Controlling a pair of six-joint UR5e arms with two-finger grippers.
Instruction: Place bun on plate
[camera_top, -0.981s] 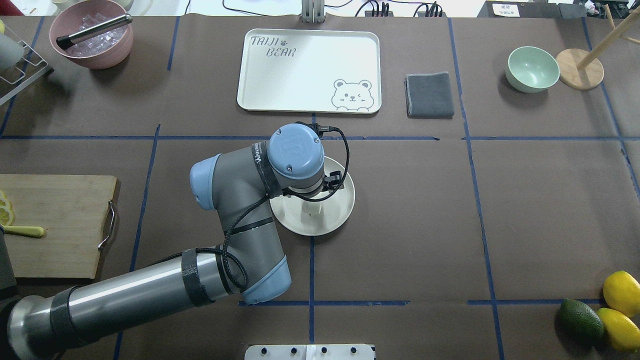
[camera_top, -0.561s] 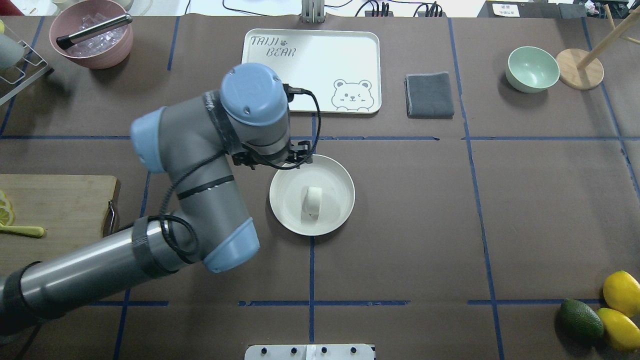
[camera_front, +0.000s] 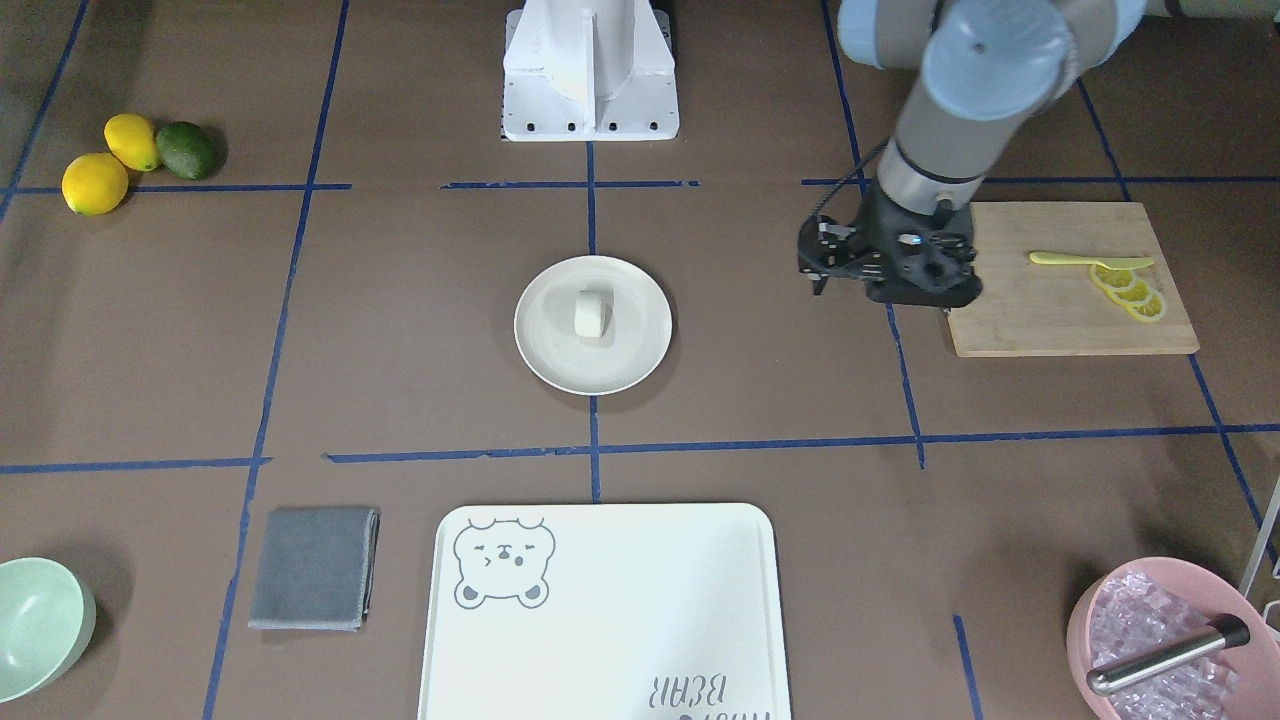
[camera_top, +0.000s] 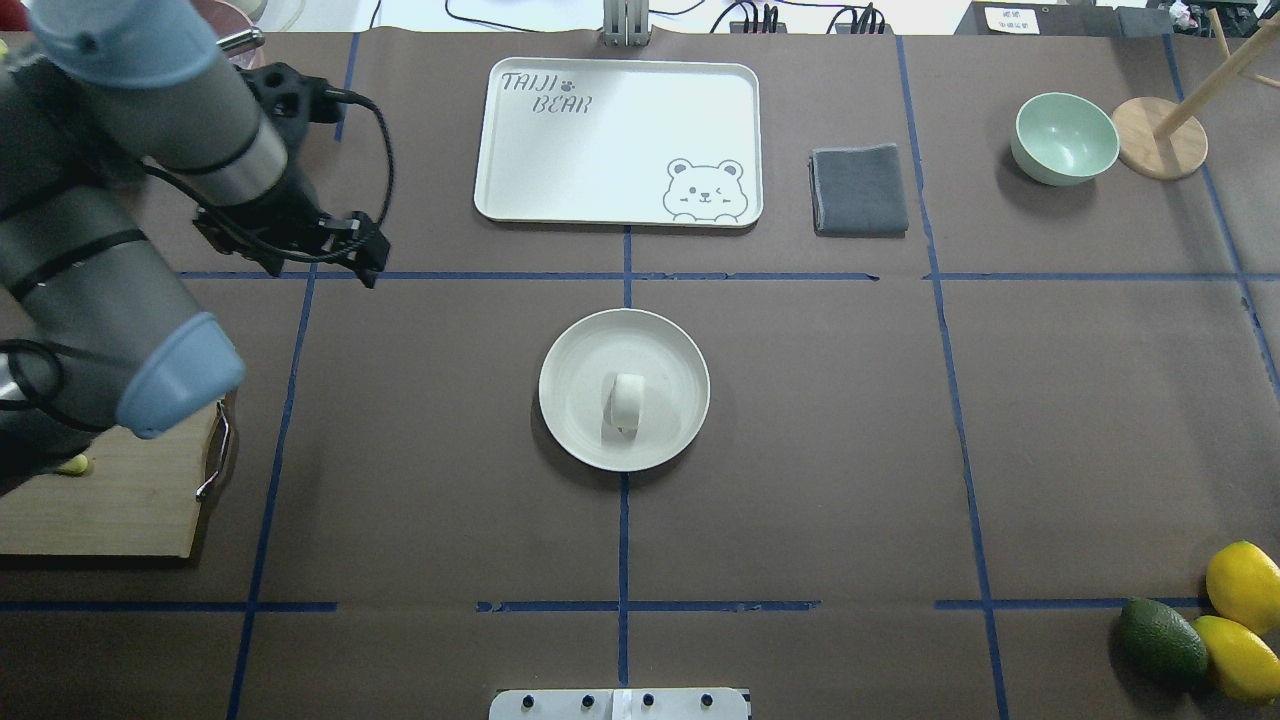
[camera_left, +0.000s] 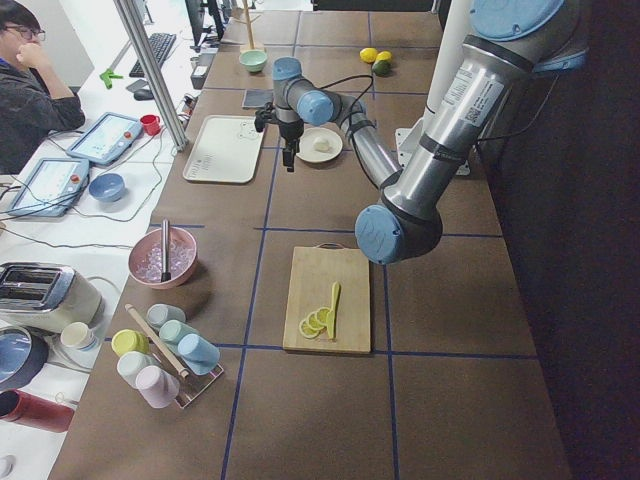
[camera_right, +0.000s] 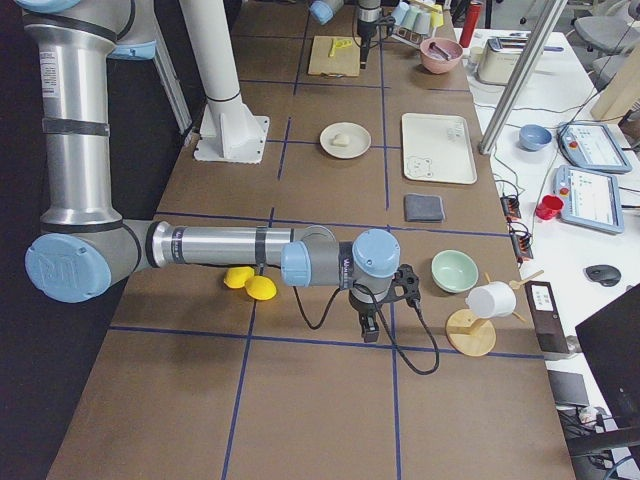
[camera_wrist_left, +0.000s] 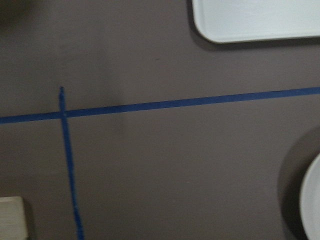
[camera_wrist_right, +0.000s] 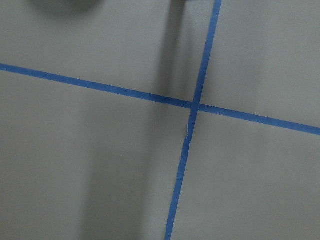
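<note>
The small white bun (camera_top: 627, 402) lies on its side near the middle of the round cream plate (camera_top: 570, 345), with nothing touching it. The front-facing view shows the same bun (camera_front: 591, 314) on the plate (camera_front: 540, 350). My left gripper (camera_top: 300, 245) hangs above the table well to the left of the plate, by the cutting board's corner (camera_front: 965, 335). Its fingers are open and hold nothing. The left wrist view shows the plate's rim (camera_wrist_left: 312, 200). My right gripper (camera_right: 368, 330) shows only from the side, far from the plate, and is open.
The bear-print tray (camera_top: 620, 140) lies behind the plate, with a grey cloth (camera_top: 858, 188) and green bowl (camera_top: 1065, 137) to its right. A cutting board (camera_front: 1060, 300) with lemon slices sits left. A pink ice bowl (camera_front: 1160, 640) and lemons with an avocado (camera_top: 1240, 585) occupy corners.
My left arm has drawn back from over the plate, moving left and toward the table's far side. The bun stays on the plate, uncovered.
</note>
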